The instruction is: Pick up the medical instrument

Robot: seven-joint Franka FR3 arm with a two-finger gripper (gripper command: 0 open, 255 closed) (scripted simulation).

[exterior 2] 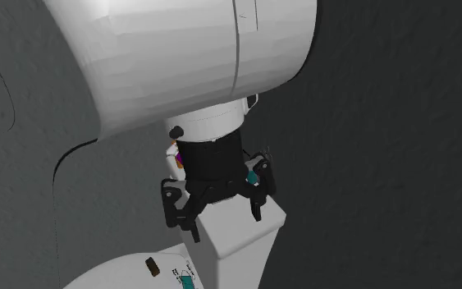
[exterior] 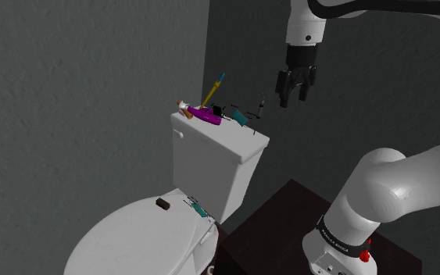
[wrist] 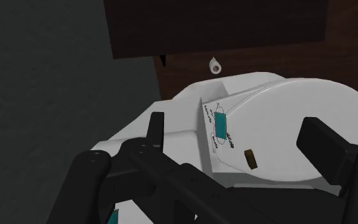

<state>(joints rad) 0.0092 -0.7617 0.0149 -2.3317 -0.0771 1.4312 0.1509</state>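
Note:
A teal mask-like item with thin loops lies flat on the toilet seat lid [exterior: 132,234], close to the hinge below the tank. In the wrist view the same item [wrist: 220,124] shows between and beyond my fingers. My black gripper [exterior: 292,100] hangs open in the air, above and to the shoulder view's right of the tank top, touching nothing. From the second exterior view the gripper [exterior 2: 226,226] is seen in front of the tank, jaws spread, with the mask-like item at the bottom edge.
The tank lid [exterior: 245,142] carries a purple item [exterior: 204,114], a yellow and blue stick [exterior: 213,87], a teal object [exterior: 239,117] and small black pieces. A small brown block [exterior: 162,204] lies on the seat lid. A dark cabinet [exterior: 280,211] stands beside the toilet.

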